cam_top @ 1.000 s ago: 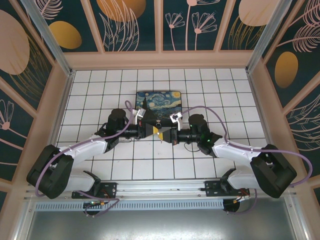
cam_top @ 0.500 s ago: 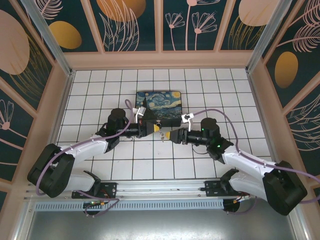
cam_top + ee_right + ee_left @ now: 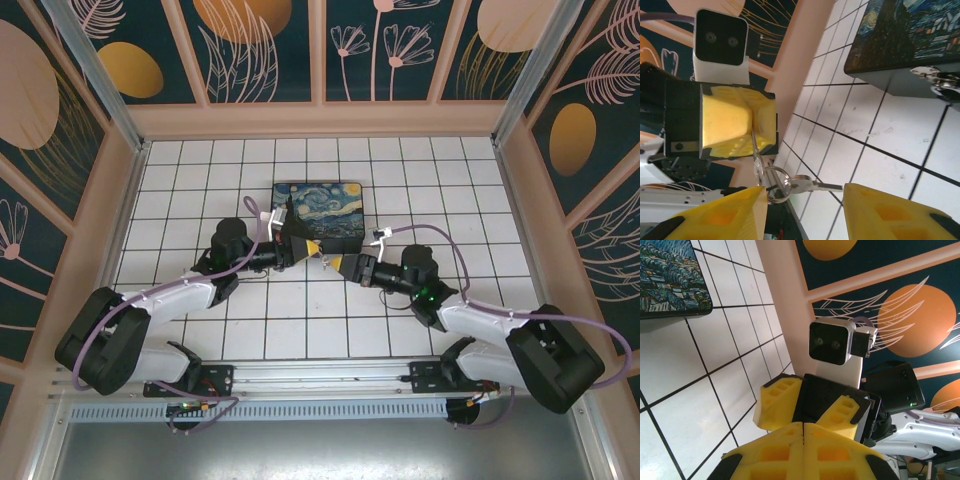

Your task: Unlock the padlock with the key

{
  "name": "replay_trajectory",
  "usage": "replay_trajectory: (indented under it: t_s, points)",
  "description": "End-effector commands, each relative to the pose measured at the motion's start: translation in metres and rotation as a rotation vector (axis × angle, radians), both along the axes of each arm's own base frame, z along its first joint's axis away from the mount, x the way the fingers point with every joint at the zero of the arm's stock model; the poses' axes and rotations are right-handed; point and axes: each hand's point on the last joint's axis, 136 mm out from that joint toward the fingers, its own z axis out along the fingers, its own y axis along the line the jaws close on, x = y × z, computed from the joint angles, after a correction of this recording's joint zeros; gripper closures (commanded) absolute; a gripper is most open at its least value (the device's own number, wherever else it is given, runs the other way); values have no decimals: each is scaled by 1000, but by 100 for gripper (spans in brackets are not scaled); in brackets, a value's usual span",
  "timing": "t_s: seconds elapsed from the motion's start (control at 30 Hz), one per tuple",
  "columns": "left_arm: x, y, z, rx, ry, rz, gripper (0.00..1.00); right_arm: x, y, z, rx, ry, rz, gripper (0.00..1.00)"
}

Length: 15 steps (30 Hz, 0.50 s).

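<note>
Left gripper [image 3: 753,131] pressed shut on the key [image 3: 755,152], held clear of the tiled table [image 3: 300,320], key ring [image 3: 780,183] and second key [image 3: 816,187] hung from it, between the spread jaws of the right gripper [image 3: 805,194], painted box [image 3: 320,212] just behind.

White gridded tabletop [image 3: 200,170]; dark teal wall panels [image 3: 400,60] with orange discs, leaf outlines; beige framing [image 3: 320,118].
</note>
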Motion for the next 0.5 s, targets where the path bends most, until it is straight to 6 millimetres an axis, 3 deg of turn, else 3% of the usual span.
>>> replay_trajectory:
  t_s: [0.0, 0.47]
  points:
    - [-1, 0, 15, -45, -43, 7, 100, 0, 5, 30, 104, -71, -11, 56]
    - [-3, 1, 16, -60, -28, 6, 100, -1, 21, 38, 124, -79, 11, 60]
